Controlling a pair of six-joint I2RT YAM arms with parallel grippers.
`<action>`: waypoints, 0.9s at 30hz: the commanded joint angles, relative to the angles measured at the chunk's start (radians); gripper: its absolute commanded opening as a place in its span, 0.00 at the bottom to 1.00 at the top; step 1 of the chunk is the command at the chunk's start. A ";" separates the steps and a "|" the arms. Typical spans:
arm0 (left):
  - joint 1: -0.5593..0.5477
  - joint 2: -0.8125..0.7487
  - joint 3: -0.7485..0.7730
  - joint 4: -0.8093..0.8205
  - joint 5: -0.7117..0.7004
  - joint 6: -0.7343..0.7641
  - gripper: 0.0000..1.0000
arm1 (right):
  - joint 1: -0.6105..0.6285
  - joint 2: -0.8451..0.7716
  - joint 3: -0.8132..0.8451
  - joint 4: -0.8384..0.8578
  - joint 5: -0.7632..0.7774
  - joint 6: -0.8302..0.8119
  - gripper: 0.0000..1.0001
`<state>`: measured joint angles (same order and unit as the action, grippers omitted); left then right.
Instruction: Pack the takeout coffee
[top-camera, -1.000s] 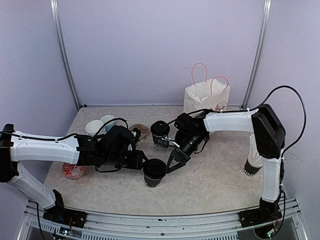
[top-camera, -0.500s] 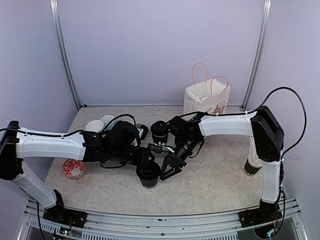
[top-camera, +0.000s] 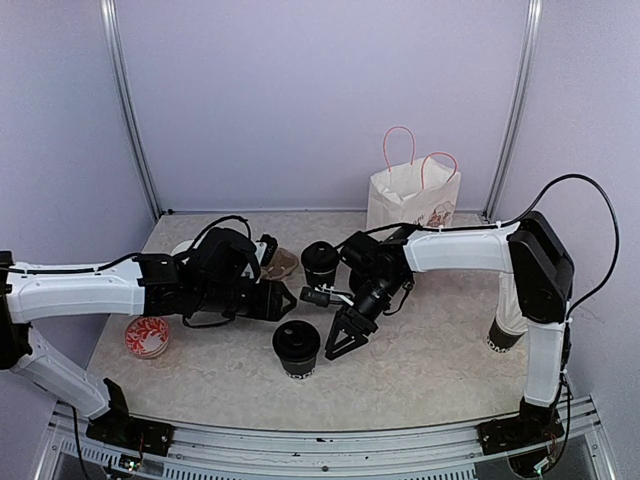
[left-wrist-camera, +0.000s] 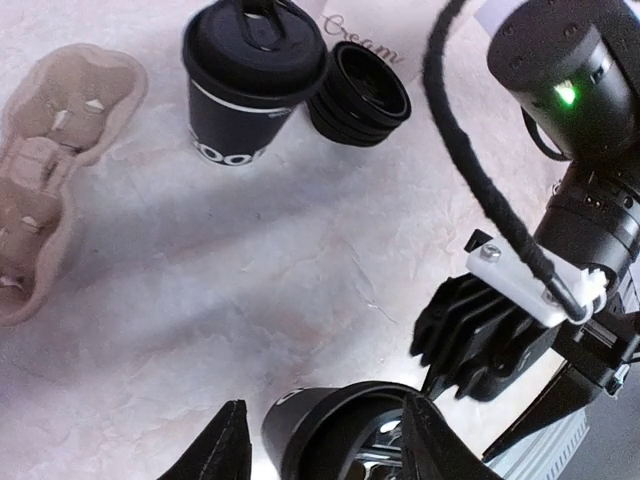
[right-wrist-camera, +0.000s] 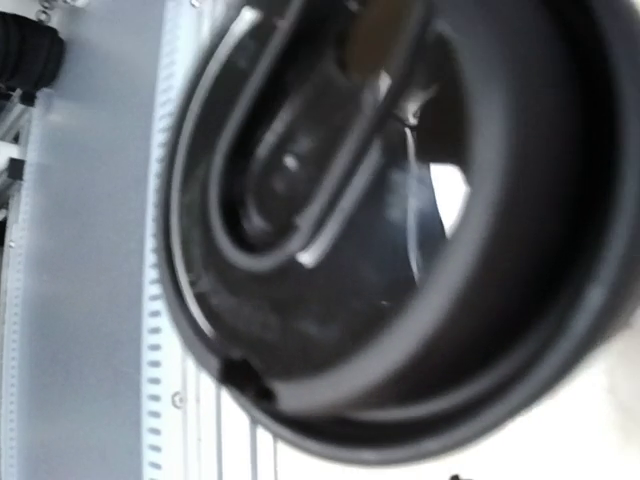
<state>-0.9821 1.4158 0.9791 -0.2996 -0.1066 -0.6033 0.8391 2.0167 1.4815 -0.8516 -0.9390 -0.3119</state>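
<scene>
One takeout coffee cup (top-camera: 296, 346), black with a black lid, stands upright at the front middle of the table. Its rim (left-wrist-camera: 345, 430) shows low in the left wrist view, and its lid (right-wrist-camera: 350, 230) fills the right wrist view as a blur. My left gripper (top-camera: 281, 303) is open just left of it, not touching. My right gripper (top-camera: 339, 344) is open, its fingers spread close to the cup's right side. A second lidded cup (top-camera: 320, 262) (left-wrist-camera: 252, 80) stands farther back, free of both grippers.
A white paper bag with pink handles (top-camera: 413, 196) stands at the back right. A brown cup carrier (left-wrist-camera: 45, 180) lies left of the far cup, with a stack of black lids (left-wrist-camera: 362, 92) beside it. A red patterned dish (top-camera: 146, 337) sits front left. Stacked cups (top-camera: 501, 336) stand behind the right arm.
My left gripper has opened, let go of the near cup and moved up. The cup now stands alone. My right gripper has shifted slightly toward it.
</scene>
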 joint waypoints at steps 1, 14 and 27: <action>0.069 -0.113 -0.086 -0.022 0.035 -0.062 0.49 | -0.008 -0.028 0.001 0.020 0.040 0.025 0.53; 0.040 -0.214 -0.227 0.021 0.082 -0.110 0.50 | -0.047 0.094 0.158 -0.008 0.071 0.064 0.46; 0.065 -0.244 -0.268 0.052 0.091 -0.192 0.45 | -0.092 0.070 0.173 -0.003 0.046 0.065 0.47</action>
<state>-0.9287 1.1767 0.7399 -0.2886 -0.0395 -0.7570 0.7280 2.0987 1.6707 -0.8440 -0.8436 -0.2379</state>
